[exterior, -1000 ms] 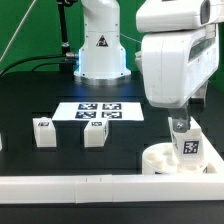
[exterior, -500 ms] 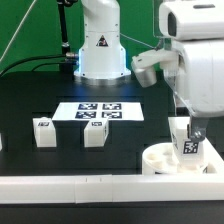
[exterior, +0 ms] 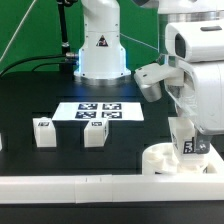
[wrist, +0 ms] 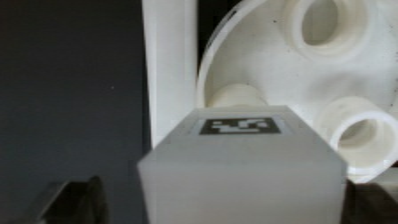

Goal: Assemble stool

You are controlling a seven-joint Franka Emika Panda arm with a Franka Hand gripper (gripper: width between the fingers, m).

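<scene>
White leg (exterior: 188,147) upright between jaws, standing on seat (exterior: 160,158)

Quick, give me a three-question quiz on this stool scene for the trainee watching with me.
1. How many loose legs stand on the table apart from the seat?
2. True or false: a third leg stands at the seat, under the gripper.
3. The marker board lies: A) on the seat; B) between the arm's base and the loose legs; C) under the gripper.

Key: 1. two; 2. true; 3. B
</scene>
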